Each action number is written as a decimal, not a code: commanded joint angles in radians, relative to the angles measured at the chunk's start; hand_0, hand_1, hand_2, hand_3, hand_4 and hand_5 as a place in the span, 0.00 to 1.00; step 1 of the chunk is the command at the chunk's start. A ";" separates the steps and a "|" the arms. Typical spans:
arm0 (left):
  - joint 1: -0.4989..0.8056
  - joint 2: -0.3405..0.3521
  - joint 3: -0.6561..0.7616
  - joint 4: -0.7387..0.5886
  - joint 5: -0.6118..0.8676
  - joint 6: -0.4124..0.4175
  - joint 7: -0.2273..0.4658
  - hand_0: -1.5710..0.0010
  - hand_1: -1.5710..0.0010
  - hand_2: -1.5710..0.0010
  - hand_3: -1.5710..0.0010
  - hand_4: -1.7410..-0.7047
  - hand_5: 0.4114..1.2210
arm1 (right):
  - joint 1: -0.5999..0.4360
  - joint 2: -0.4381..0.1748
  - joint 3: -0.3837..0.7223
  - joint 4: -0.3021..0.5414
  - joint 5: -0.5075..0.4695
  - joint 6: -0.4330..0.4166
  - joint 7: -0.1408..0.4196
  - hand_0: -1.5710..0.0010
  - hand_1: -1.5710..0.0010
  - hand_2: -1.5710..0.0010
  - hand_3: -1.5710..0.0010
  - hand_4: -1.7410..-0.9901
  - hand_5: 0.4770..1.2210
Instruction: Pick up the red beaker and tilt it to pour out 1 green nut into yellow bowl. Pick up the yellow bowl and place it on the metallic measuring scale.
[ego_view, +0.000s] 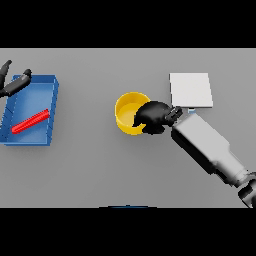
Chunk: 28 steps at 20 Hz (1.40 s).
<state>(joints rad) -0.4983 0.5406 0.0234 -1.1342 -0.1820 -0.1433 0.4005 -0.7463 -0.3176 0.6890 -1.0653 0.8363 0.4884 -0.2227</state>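
Observation:
A yellow bowl (129, 113) stands on the grey table near the middle. My right hand (156, 116) is at the bowl's right rim, its fingers curled over the edge. The inside of the bowl is partly hidden by the hand. The red beaker (31, 121) lies on its side in a blue tray (52, 111) at the left. My left hand (14, 83) hovers over the tray's far left corner with its fingers straight. The metallic measuring scale (190, 90) is a pale square plate behind and to the right of the bowl.
The right forearm (210, 147) slants from the lower right across the table toward the bowl, just in front of the scale. Bare grey table lies between the tray and the bowl.

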 joint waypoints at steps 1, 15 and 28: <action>-0.001 0.001 0.001 0.007 -0.001 -0.002 0.000 1.00 1.00 1.00 1.00 0.92 0.36 | 0.000 -0.013 -0.002 -0.022 -0.008 0.006 -0.014 0.05 0.05 0.13 0.24 0.04 0.98; -0.013 0.004 0.010 0.000 0.020 -0.014 -0.004 1.00 1.00 1.00 1.00 0.91 0.36 | 0.050 -0.173 -0.075 -0.317 -0.110 0.109 0.165 0.03 0.00 0.03 0.25 0.00 1.00; 0.027 -0.002 0.022 -0.086 0.051 -0.005 0.093 1.00 1.00 1.00 1.00 0.86 0.43 | -0.046 -0.255 -0.187 -0.017 -0.076 -0.111 0.139 0.00 0.00 0.01 0.27 0.00 1.00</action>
<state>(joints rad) -0.4713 0.5379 0.0453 -1.2204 -0.1307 -0.1483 0.4925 -0.7914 -0.5720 0.5020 -1.0817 0.7607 0.3772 -0.0774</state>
